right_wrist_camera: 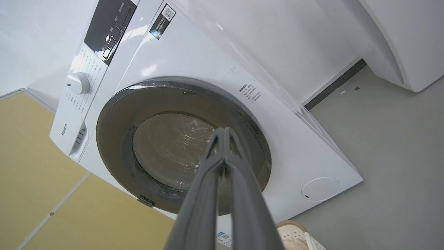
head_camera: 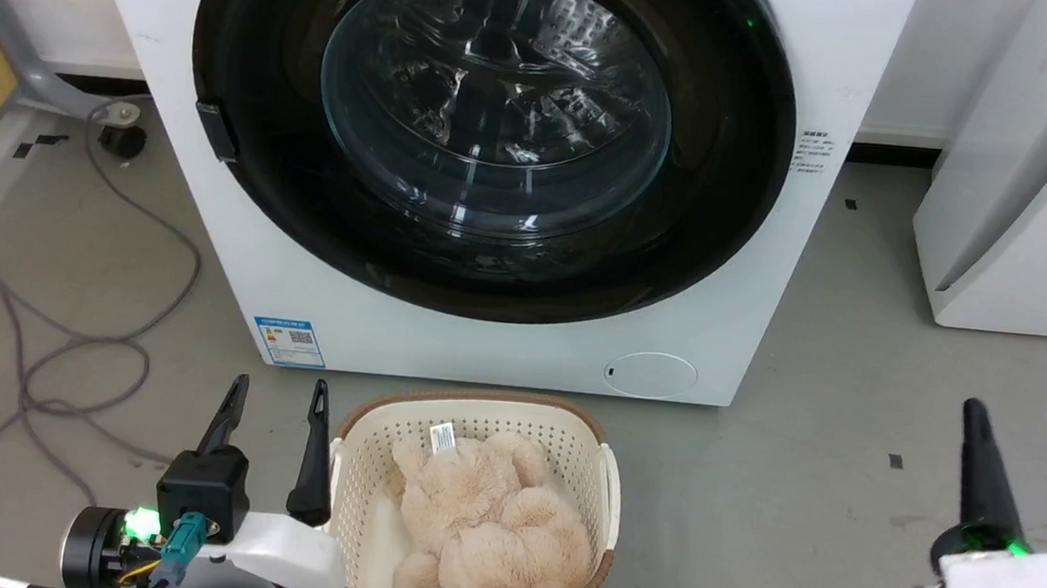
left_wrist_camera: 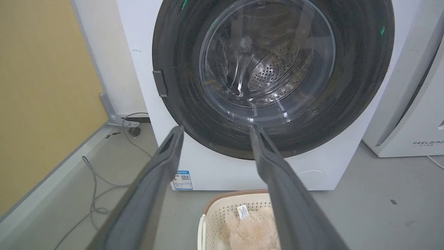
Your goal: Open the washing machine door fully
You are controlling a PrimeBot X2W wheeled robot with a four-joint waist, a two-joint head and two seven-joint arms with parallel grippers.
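Left gripper (head_camera: 280, 389) low, fingers (head_camera: 315, 451) wide apart; right gripper (head_camera: 975, 414) low, fingers together.

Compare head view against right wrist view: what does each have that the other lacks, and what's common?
Head view's extras: the left gripper, open and low beside the basket, and loose grey cables. Right wrist view's extras: the black control panel and white dial atop the washing machine. Shared: the washing machine door, shut flush, the round filter cap, the basket's rim and the right gripper, fingers pressed together.
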